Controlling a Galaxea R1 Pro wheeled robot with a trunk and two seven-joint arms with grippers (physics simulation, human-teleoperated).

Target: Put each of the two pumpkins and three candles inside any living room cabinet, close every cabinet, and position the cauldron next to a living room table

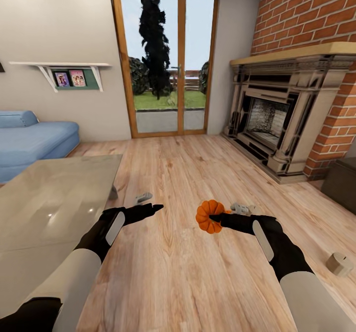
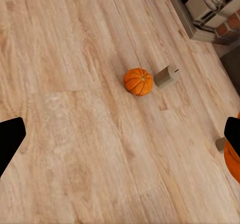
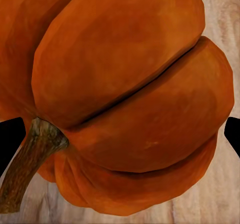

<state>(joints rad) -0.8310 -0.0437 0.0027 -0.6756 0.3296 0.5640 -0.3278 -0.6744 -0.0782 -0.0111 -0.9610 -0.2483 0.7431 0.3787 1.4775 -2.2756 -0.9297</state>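
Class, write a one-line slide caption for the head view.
Right gripper holds a ribbed orange pumpkin above the wooden floor; left gripper empty.

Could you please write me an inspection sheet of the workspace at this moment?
Surface: wood plank floor; glass-topped table at the robot's left.
Job's things: one pumpkin held off the floor; second pumpkin on the floor beside a candle; another candle on the floor at right.
Clutter: none seen on the floor.
Grippers: right gripper shut on the pumpkin; left gripper holds nothing, open in its wrist view.
Cables: nothing seen.
Surroundings: blue sofa, glass door, brick fireplace.
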